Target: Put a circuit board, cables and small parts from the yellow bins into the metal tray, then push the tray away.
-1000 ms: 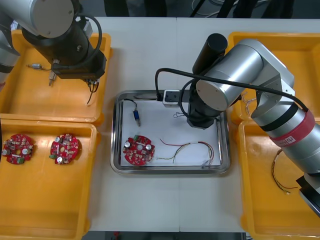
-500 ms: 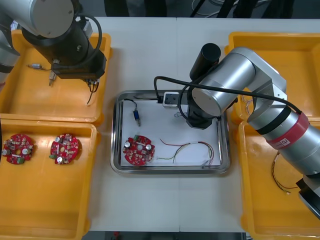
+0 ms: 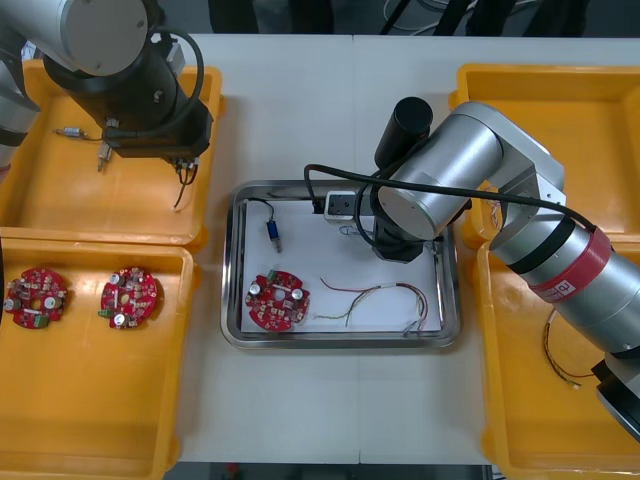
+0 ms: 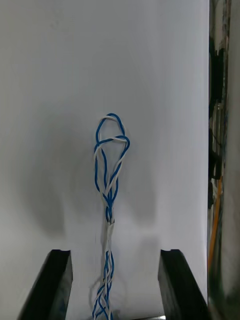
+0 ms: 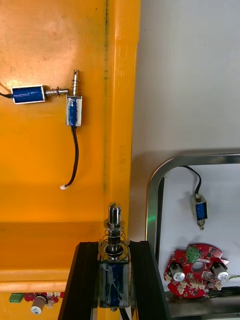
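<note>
This looks like an electronics assembly workshop or robotics lab. A plain light table [image 3: 300, 100] carries shallow yellow plastic bins [image 3: 60, 205] stocked with round red circuit boards [image 3: 129, 298]. Between them, a shiny rectangular metal tray [image 3: 228, 290] lined white holds a loose red and yellow cable [image 3: 385, 292]. Bulky silver robot arms [image 3: 470, 170] reach over the table, and the left gripper [image 5: 114, 247] is clamped on a small blue-bodied metal part [image 5: 114, 272].
</note>
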You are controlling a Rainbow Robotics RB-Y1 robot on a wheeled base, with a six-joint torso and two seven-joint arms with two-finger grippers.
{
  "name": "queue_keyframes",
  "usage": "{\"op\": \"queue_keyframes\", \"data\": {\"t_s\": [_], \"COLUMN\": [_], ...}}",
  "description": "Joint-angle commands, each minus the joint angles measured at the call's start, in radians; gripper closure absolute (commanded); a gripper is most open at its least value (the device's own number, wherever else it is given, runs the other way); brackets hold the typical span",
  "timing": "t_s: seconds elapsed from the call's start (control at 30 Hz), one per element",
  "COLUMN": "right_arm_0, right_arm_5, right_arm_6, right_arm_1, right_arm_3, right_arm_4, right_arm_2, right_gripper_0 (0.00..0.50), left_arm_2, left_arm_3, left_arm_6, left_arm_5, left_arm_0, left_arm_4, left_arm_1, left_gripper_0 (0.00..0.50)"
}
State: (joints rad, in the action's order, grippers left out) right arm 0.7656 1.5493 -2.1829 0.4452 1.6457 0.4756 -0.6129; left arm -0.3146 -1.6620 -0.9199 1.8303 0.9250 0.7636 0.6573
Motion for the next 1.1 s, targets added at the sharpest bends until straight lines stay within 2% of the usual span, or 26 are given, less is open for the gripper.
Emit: {"op": "queue_keyframes", "data": {"t_s": [0.03,0.27,0.63,0.83,1.1], "right_arm_0": [-0.002,0.012,0.018,0.018,-0.011], "right_arm_5": [0.014,0.123,0.371,0.371,0.371], "right_arm_6": [0.018,0.029,0.054,0.072,0.103], "right_arm_1": [-0.019,-0.019,-0.013,0.009,0.073], "right_arm_3": [0.032,0.098,0.249,0.313,0.411], "right_arm_4": [0.008,0.023,0.032,0.038,0.048], "right_arm_2": [0.004,0.044,0.193,0.3,0.426], "right_gripper_0": [0.0,0.0,0.0,0.0,0.0], "left_arm_2": [0.035,0.037,0.037,0.035,0.035], "left_arm_3": [-0.031,-0.031,-0.031,-0.031,-0.031], "left_arm_6": [0.082,0.082,0.089,0.093,0.096], "left_arm_5": [0.015,0.02,0.02,0.018,0.015], "left_arm_0": [-0.008,-0.008,-0.008,-0.006,-0.006], "left_arm_4": [-0.001,-0.001,0.002,0.002,0.005], "left_arm_1": [-0.011,-0.011,-0.011,-0.011,-0.011], "left_gripper_0": [0.5,0.5,0.5,0.5,0.5]}}
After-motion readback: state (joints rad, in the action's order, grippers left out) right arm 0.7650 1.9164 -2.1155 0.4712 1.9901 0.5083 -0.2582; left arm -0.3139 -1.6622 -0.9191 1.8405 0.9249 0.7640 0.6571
